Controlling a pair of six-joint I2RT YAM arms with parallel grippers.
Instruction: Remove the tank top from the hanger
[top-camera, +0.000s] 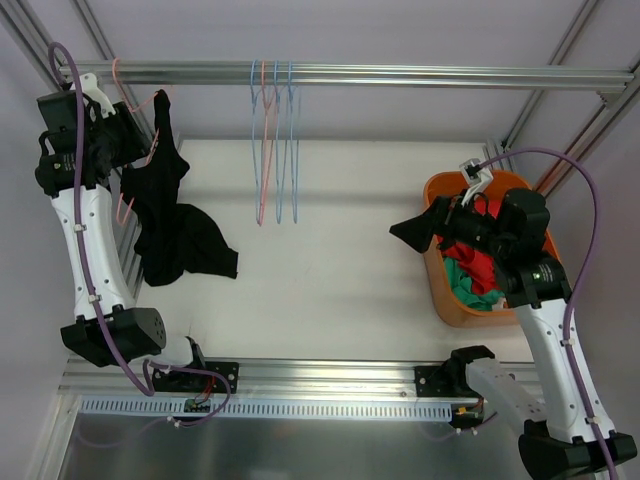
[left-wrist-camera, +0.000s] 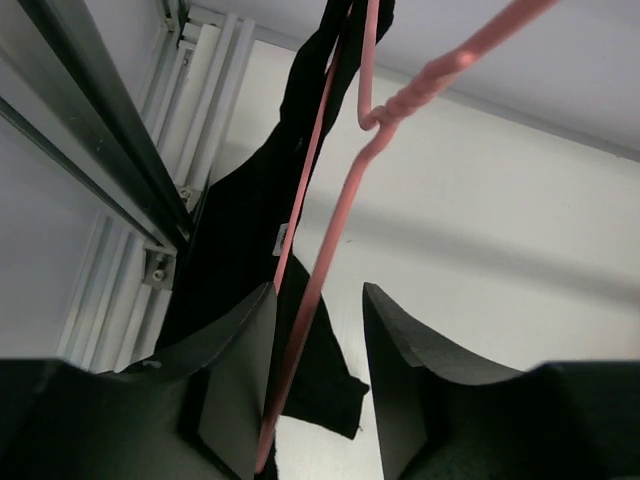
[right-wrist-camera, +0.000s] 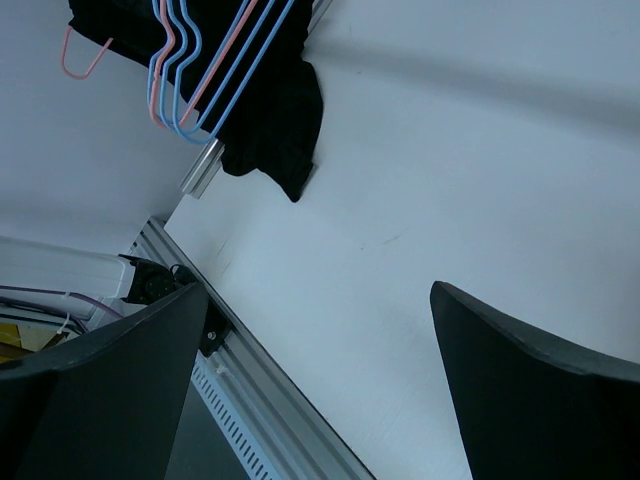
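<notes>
Top external, left arm: raised at the left edge of the bench (top-camera: 340, 260), with the left gripper (top-camera: 138, 150) up near the rail (top-camera: 420, 75) and against the upper part of the tank top (top-camera: 170, 215).
Top external, tank top: black, hanging on the pink hanger (top-camera: 118, 80) at the left end of the rail, its lower part spreading out to the right.
Top external, empty hangers (top-camera: 275, 150): blue and pink, hooked side by side on the rail, well apart from the tank top.
Top external, right arm: the right gripper (top-camera: 415, 232) is held just left of the orange basket (top-camera: 445, 300), which holds red and green clothes (top-camera: 480, 275).
Left wrist, jaws: those of the left gripper (left-wrist-camera: 320, 295) stand apart. The wire of the pink hanger (left-wrist-camera: 345, 200) runs down between them, close along the finger (left-wrist-camera: 240, 380) on the view's left. Whether wire and finger touch cannot be told.
Left wrist, tank top (left-wrist-camera: 250, 220): draped on the pink hanger beyond the jaws, carrying a small white tag (left-wrist-camera: 283, 237).
Right wrist, jaws: those of the right gripper (right-wrist-camera: 318, 290) stand wide apart, with the white bench (right-wrist-camera: 450, 180) and its metal edge rail seen between them.
Right wrist, tank top (right-wrist-camera: 280, 110): far off at the upper left, behind the empty hangers (right-wrist-camera: 200, 80).
</notes>
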